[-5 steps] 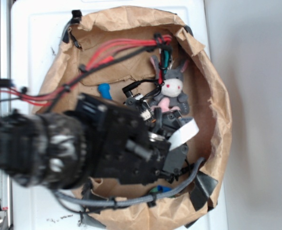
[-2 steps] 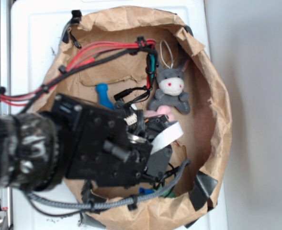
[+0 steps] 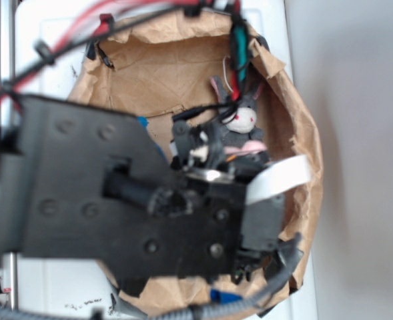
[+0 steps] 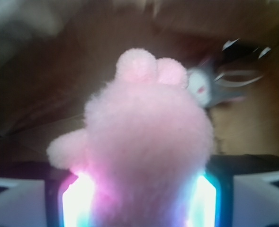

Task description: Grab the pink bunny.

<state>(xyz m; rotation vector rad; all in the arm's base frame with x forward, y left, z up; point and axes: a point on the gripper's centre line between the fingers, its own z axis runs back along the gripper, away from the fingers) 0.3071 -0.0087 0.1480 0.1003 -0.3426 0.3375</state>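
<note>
Two fingers (image 4: pixel 23 198) of my gripper (image 4: pixel 139 201) are clamped on the pink bunny (image 4: pixel 146 146), which fills the wrist view. From outside I see only a sliver of pink (image 3: pixel 253 145) just beside the grey plush (image 3: pixel 241 120), near the right wall of the paper bag (image 3: pixel 303 153).

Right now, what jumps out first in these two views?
In the wrist view the pink bunny fills the frame, squeezed between the gripper's glowing pads, so the grasp looks made. From the exterior camera the black arm looms large and blurred over most of the brown paper-lined bin, with only a sliver of pink visible at the fingers. The grey plush donkey sits just beyond, near the bin's right wall.
</note>
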